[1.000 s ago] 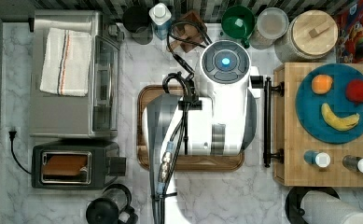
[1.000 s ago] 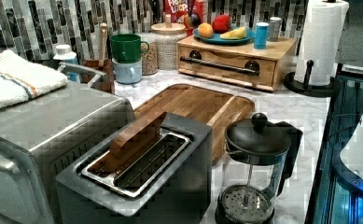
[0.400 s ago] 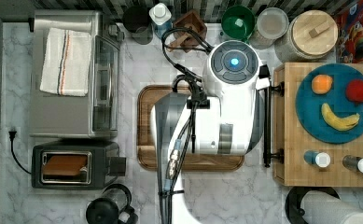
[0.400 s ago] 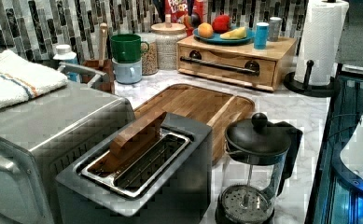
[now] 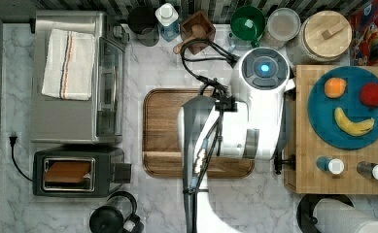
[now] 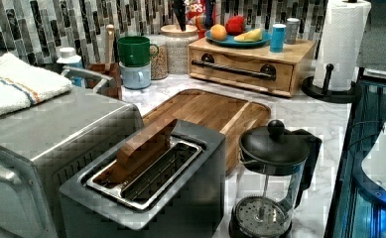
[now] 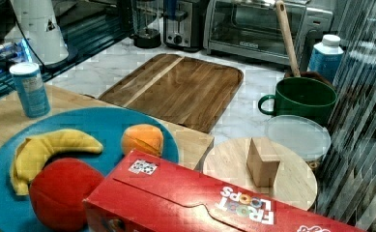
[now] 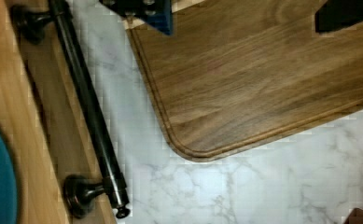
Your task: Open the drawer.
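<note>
Marble counter [image 5: 157,73]; red box [image 7: 185,203] reads "FROOT LOOPS"; drawer [image 6: 240,67] closed

- Bare marble strip between drawer [image 6: 240,69] handle [image 8: 88,105] and brown tray [image 8: 258,79]: passable.
- Paper towel stand [image 6: 340,47] crowds the drawer's end toward the counter's front edge.

Legible text: "FROOT LOOPS" on the red cereal box [image 7: 214,203], printed upside down in the right view. Fragment "PS" on that box [image 6: 196,10] in the left view.
</note>
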`<act>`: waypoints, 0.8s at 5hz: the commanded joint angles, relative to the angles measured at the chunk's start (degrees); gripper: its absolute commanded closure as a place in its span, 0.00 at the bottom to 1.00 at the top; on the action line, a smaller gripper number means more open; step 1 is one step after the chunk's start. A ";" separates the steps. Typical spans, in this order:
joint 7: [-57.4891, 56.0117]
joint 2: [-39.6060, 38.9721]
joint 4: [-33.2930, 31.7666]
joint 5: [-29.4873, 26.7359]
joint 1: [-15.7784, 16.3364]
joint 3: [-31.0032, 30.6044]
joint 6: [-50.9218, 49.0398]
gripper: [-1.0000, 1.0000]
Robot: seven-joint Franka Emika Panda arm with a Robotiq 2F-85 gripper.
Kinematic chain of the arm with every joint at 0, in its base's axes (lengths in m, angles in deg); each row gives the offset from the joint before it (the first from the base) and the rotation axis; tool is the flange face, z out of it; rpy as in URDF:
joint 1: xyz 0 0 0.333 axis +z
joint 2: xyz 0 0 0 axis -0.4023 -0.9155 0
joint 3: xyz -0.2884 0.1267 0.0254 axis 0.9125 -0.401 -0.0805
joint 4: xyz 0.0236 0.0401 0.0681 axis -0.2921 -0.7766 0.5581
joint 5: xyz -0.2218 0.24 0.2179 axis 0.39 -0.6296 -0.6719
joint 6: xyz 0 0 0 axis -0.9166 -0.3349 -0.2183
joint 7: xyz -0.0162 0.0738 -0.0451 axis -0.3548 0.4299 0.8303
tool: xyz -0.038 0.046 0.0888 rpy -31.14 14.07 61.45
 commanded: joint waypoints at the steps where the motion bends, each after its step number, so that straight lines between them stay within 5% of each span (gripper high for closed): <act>1: -10.74 -0.15 -2.41 4.25 -2.12 2.58 4.31 0.00; 4: -16.97 -2.36 -3.51 7.88 -3.51 4.13 9.51 0.00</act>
